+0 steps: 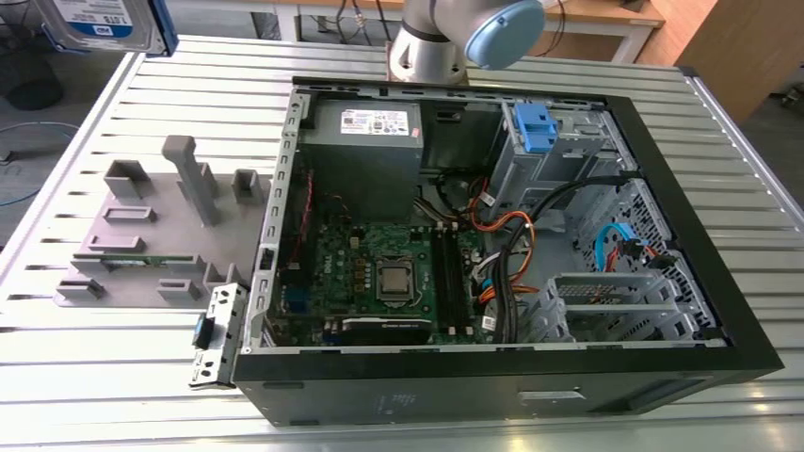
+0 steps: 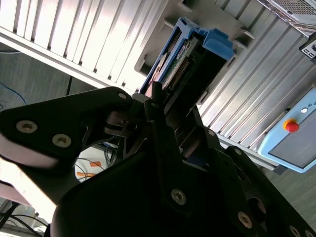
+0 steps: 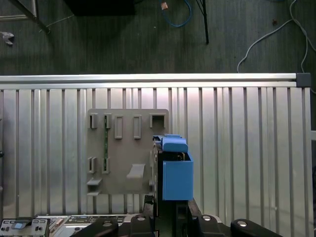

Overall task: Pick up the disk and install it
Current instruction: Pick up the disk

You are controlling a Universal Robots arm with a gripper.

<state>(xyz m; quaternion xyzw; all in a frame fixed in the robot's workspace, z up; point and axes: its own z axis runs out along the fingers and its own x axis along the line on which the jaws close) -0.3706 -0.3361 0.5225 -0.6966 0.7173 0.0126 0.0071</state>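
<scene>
The disk (image 1: pixel 101 24), silver-grey with a blue-and-white label and a blue rail frame, hangs high at the exterior view's far left, above the table. In both wrist views my gripper (image 2: pixel 168 116) (image 3: pixel 168 205) is shut on the disk (image 2: pixel 190 61) (image 3: pixel 177 173), its black fingers (image 2: pixel 160 123) clamping the edges. The first wrist view shows the disk edge-on over the slatted table, beside the grey fixture plate (image 3: pixel 123 148). The open computer case (image 1: pixel 503 363) lies on the table, with a blue-latched drive bay (image 1: pixel 534 127) at its far corner.
The grey fixture plate (image 1: pixel 138 235) with upright posts lies at the case's side, on the exterior view's left. Inside the case are a power-supply box (image 1: pixel 371 132), a motherboard (image 1: pixel 377 273) and loose cables (image 1: pixel 515 235). The arm's base (image 1: pixel 440 42) stands behind the case. A pendant with a red button (image 2: pixel 291 126) lies nearby.
</scene>
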